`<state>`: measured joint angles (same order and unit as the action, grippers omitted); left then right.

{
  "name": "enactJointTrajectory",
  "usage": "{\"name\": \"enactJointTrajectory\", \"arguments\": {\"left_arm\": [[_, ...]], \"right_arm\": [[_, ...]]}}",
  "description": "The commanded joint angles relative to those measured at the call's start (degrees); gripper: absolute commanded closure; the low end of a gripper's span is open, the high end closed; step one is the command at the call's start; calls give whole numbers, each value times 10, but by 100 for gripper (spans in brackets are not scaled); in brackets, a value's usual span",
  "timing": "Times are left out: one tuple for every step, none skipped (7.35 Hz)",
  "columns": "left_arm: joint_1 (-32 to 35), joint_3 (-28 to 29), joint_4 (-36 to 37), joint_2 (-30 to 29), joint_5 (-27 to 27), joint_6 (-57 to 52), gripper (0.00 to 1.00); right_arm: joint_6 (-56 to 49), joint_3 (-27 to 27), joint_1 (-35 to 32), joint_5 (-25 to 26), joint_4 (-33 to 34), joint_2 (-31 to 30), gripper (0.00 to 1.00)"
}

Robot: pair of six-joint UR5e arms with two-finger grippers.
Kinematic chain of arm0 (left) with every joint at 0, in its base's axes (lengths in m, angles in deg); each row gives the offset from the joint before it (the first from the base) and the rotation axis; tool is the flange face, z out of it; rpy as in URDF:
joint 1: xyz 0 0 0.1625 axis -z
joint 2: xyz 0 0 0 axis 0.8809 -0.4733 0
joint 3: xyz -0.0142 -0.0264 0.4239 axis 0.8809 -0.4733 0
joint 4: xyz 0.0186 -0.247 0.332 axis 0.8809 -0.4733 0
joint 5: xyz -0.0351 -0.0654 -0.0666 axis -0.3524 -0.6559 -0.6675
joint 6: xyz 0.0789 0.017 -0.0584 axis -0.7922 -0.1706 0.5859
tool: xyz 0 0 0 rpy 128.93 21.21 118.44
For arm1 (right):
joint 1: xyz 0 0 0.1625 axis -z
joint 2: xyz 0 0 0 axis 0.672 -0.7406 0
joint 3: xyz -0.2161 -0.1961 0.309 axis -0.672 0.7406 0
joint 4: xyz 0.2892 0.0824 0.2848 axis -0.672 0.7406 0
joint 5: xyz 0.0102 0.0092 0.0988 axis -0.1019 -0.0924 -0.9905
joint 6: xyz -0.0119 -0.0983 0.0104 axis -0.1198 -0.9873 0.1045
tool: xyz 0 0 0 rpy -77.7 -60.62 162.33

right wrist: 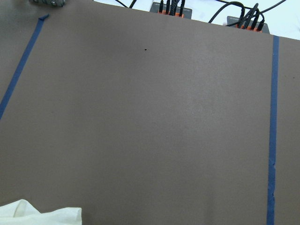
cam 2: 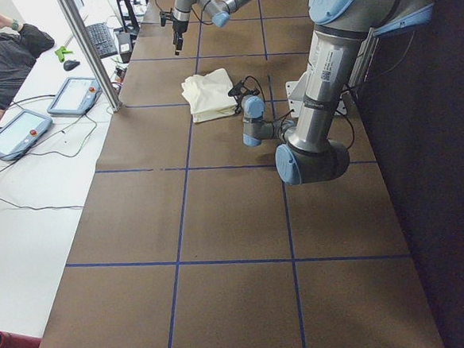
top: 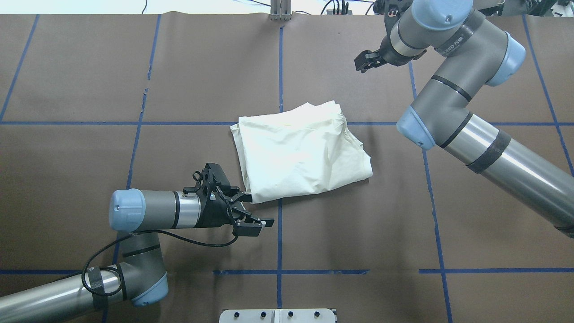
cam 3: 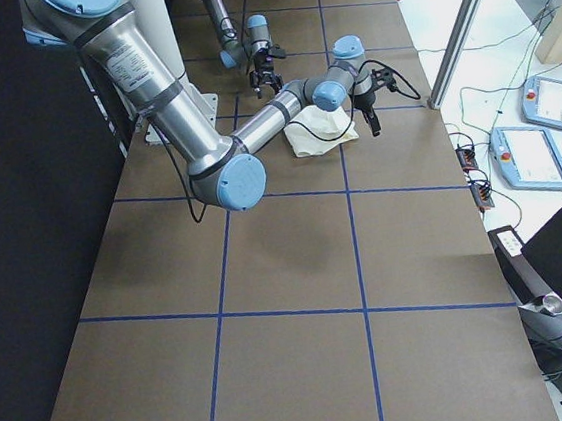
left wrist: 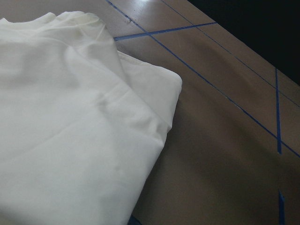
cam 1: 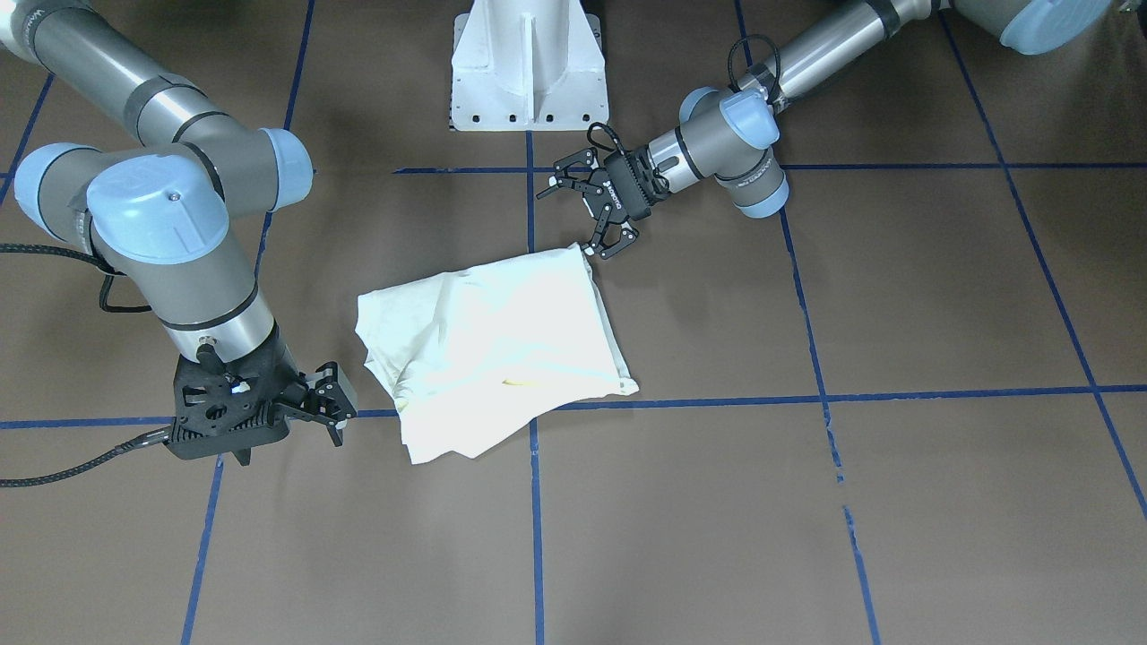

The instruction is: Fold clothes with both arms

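A brown table (top: 80, 67) gridded with blue tape lines (top: 280, 58) shows wide open surface on every side of the folded cream T-shirt (top: 305, 152) at the overhead frame's centre. The left gripper (top: 255, 209) sits low at the shirt's lower-left corner, jaws spread wide and holding nothing, one fingertip just beside the cloth. The right gripper (cam 1: 288, 430), lower left in the front-facing view, hangs apart from the shirt, also spread and empty.

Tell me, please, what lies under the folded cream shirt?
Under the shirt only the brown table cover shows around its edges. Two blue tape lines run beneath it; their crossing is covered. Whether anything else lies under the cloth cannot be seen.
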<state>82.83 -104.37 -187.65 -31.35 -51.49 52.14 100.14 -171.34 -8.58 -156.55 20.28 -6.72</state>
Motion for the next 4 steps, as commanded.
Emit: {"name": "enactJointTrajectory", "arguments": {"left_arm": [[40, -10, 1, 14, -70, 2, 0], [58, -20, 2, 24, -95, 8, 0], [56, -36, 5, 23, -92, 130, 0], [58, -40, 2, 17, -90, 208, 0]], "right_arm": [[0, 0, 0, -1, 0, 0, 0], [0, 0, 0, -2, 0, 0, 0], [0, 0, 0, -3, 0, 1, 0], [0, 0, 0, -4, 0, 1, 0]]}}
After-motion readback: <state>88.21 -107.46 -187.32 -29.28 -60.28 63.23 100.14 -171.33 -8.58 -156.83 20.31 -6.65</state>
